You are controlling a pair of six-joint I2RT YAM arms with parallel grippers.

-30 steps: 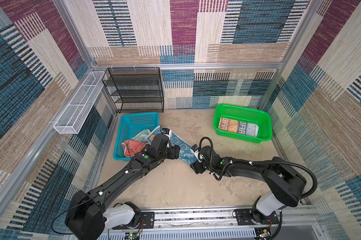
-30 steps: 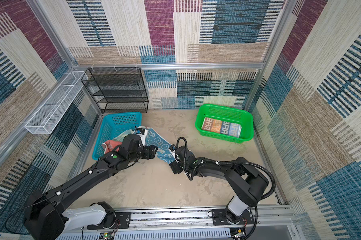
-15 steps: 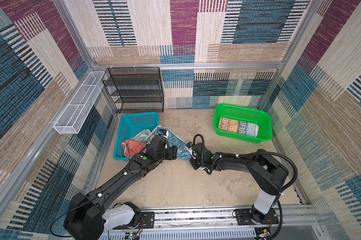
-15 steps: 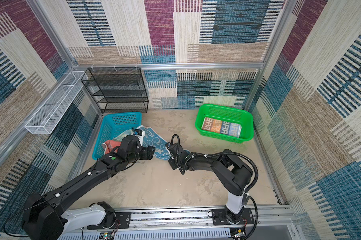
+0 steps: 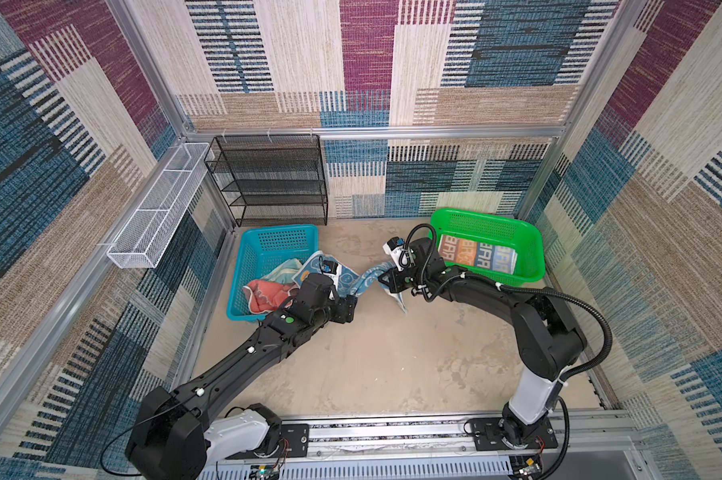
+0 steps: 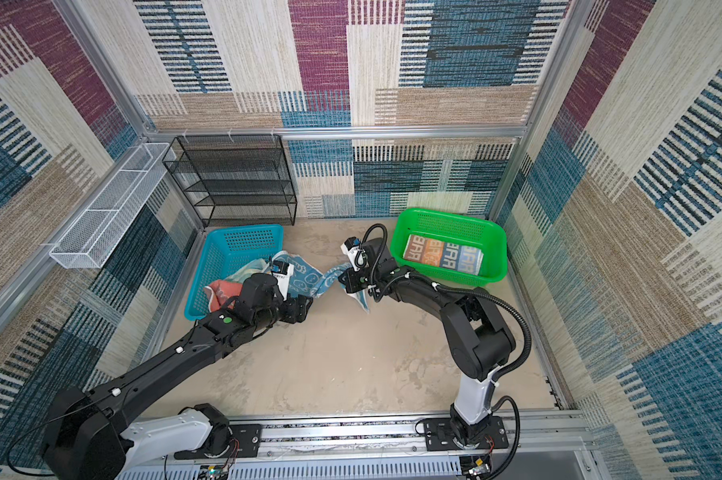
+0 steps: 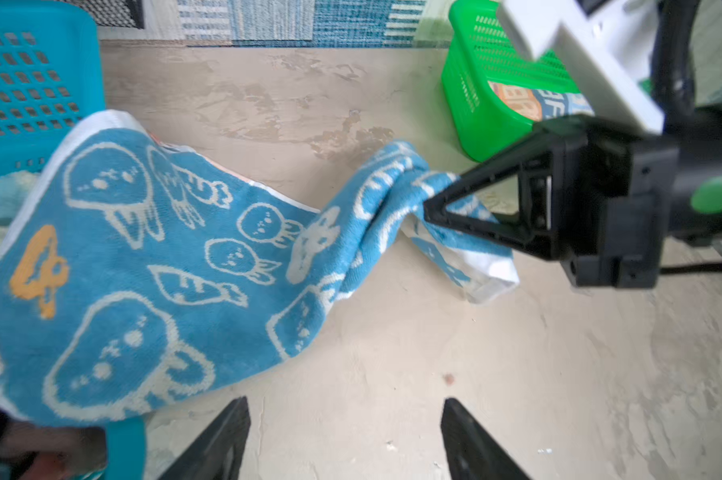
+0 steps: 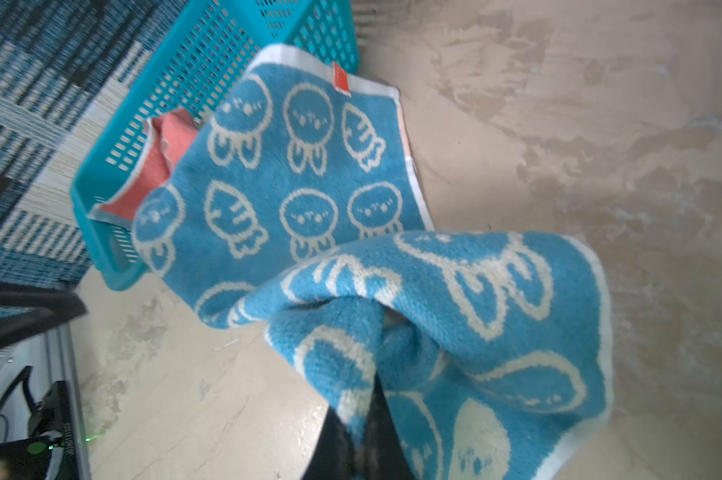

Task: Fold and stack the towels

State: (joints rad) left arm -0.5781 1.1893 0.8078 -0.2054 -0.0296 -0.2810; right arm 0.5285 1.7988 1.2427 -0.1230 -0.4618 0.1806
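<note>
**Right gripper** [image 5: 386, 281] – jaws closed on a bunched edge of the blue towel [image 5: 309, 272]. The left wrist view shows the right gripper [image 7: 428, 205] pinching a fold, with a white-hemmed corner hanging below it toward the table [image 5: 392, 353]. In the right wrist view the cloth wraps over the fingers [image 8: 376, 415], hiding their tips.

**Left gripper** [image 5: 349, 307] – jaws well apart, nothing between them. In its own wrist view both fingers [image 7: 222, 440] stand over bare table, just beside the towel's lower edge and not touching it.

**Blue towel** – spans the gap between the two baskets.
- One end lies over the near corner of the blue basket [image 5: 268, 245], covering part of the coral towel [image 5: 263, 293].
- The middle sags and twists between the basket and the right gripper.
- The other end is raised off the table in the grip. Both top views show this; see also the towel [image 6: 305, 278] and gripper [image 6: 344, 277].

**Other towels**
- Lettered towel [image 5: 475, 255]: folded flat in the green basket [image 5: 488, 218].
- Coral towel: crumpled in the blue basket, next to a pale towel [image 5: 282, 269].
</note>
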